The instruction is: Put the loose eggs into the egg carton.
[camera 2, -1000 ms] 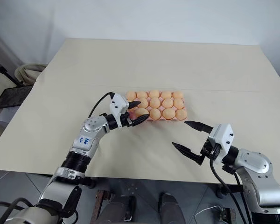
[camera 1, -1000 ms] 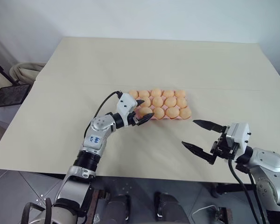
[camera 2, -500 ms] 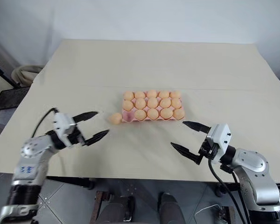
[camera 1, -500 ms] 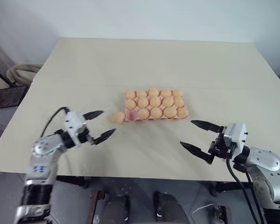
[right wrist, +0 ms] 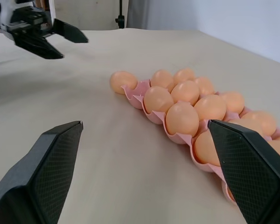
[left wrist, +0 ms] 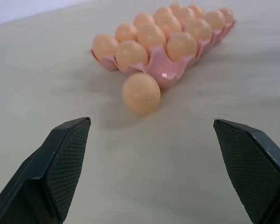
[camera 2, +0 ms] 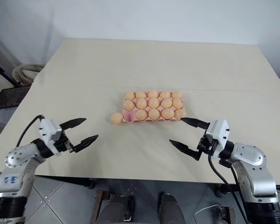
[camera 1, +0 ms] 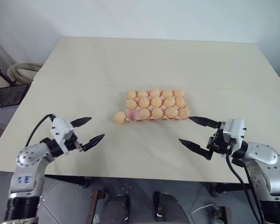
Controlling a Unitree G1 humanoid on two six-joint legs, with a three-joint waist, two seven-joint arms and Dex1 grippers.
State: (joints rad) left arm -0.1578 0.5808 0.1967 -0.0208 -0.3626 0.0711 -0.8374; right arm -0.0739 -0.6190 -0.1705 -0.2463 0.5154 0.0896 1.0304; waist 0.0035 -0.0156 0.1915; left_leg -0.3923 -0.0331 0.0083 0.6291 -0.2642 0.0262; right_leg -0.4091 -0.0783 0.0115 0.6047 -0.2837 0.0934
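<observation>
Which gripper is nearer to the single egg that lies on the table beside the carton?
Left. The left gripper is open, nearer the loose egg. The right gripper is open, past the egg carton's other end.

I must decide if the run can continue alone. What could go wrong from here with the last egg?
1. The loose egg lies on the bare table against the egg carton; being round, it may roll away if a finger nudges it.
2. The only empty cup seems to be at the carton's near left corner, beside seated eggs; the open left claw might bump them.
3. The open right claw hovers near the carton's right end.
</observation>
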